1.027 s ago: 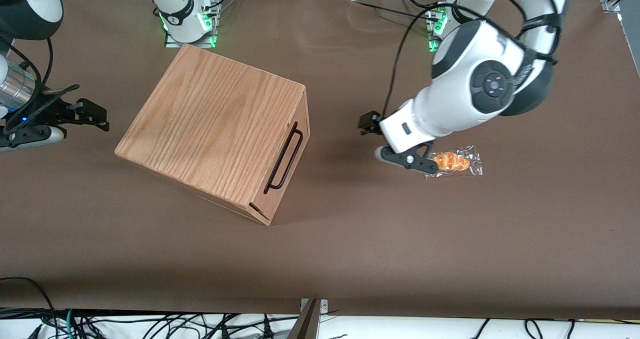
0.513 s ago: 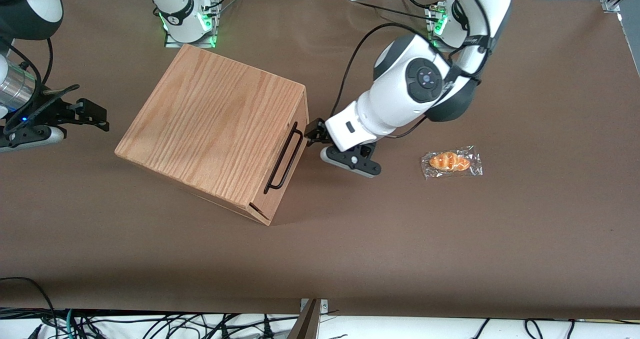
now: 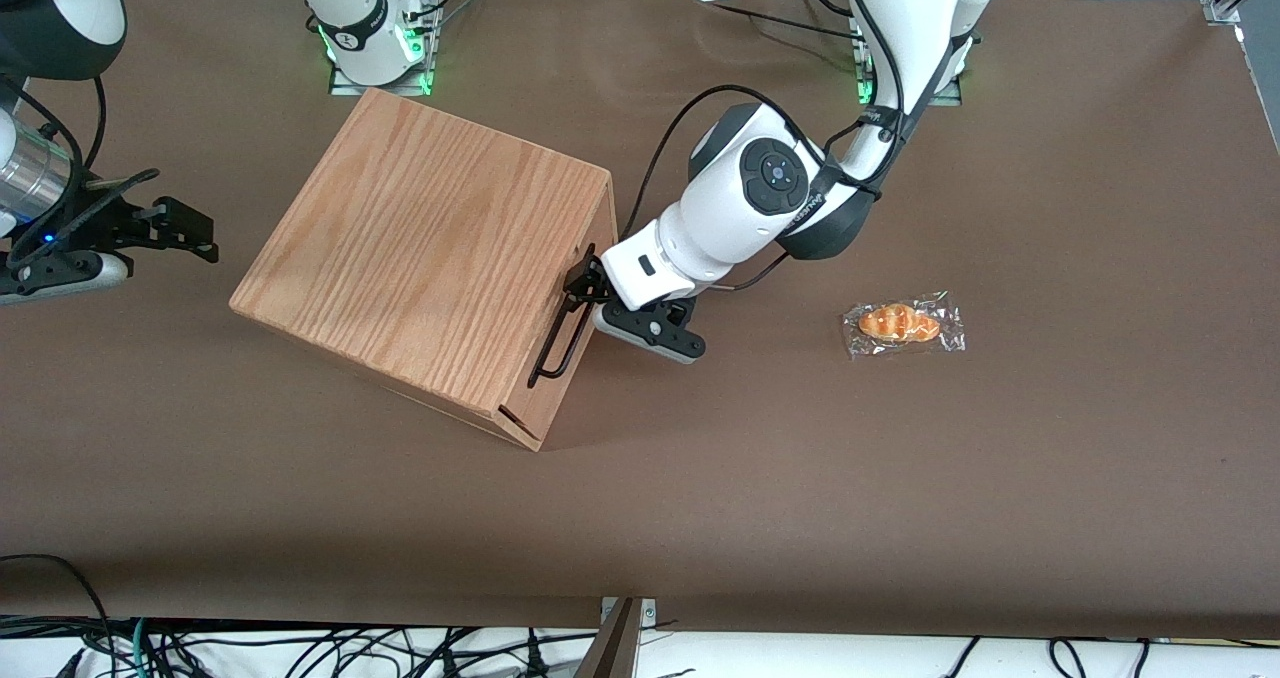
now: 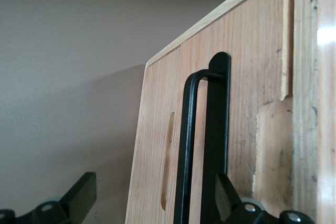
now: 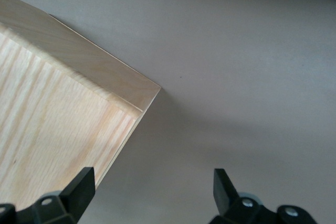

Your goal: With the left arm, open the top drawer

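The oak-grain cabinet [image 3: 430,248] stands on the brown table, its front turned toward the working arm's end. The top drawer [image 3: 572,373] looks shut, and its pale-wood front also shows in the left wrist view [image 4: 157,129]. Its long black bar handle [image 3: 560,336] runs along that front and fills the wrist view [image 4: 185,145]. The left arm's gripper [image 3: 580,291] is at the handle, directly in front of the drawer. In the wrist view the gripper [image 4: 152,203] is open, with one finger [image 4: 79,195] off the drawer's edge and the other finger [image 4: 226,198] past the bar, so the jaws straddle the handle without closing on it.
A bread roll in a clear wrapper [image 3: 903,324] lies on the table [image 3: 700,508] toward the working arm's end, apart from the arm. The cabinet's corner shows in the right wrist view [image 5: 63,114]. Cables hang along the table's near edge.
The left arm has swung from beside the wrapped bread toward the cabinet. Its open gripper now sits at the drawer handle. The cabinet and bread have not moved.
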You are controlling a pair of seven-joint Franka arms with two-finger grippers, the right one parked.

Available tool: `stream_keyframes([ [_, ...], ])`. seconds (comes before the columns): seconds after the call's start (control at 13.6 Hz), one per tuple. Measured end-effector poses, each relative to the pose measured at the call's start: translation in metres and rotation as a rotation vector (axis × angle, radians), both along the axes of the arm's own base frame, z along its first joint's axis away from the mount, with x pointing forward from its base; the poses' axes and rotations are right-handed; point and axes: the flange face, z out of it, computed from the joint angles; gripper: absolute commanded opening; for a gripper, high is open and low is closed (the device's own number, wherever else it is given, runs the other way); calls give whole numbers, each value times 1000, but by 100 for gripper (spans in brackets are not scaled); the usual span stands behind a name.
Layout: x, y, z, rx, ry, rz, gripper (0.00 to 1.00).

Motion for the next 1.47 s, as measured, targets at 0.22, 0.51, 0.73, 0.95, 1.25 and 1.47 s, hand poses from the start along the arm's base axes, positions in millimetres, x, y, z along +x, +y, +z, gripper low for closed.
stream_keyframes([
  [0.22,-3,-4,-4,3,3,-6,100],
  [0.51,-1,-5,-20,10,9,-2,100],
  [0.73,-1,-5,-25,15,13,-2,100],
  [0.95,-1,-5,-33,63,-16,-29,100],
  [1.25,0,-4,-33,105,-56,-51,100],
  [1.47,11,16,-29,150,-61,-69,100],
])
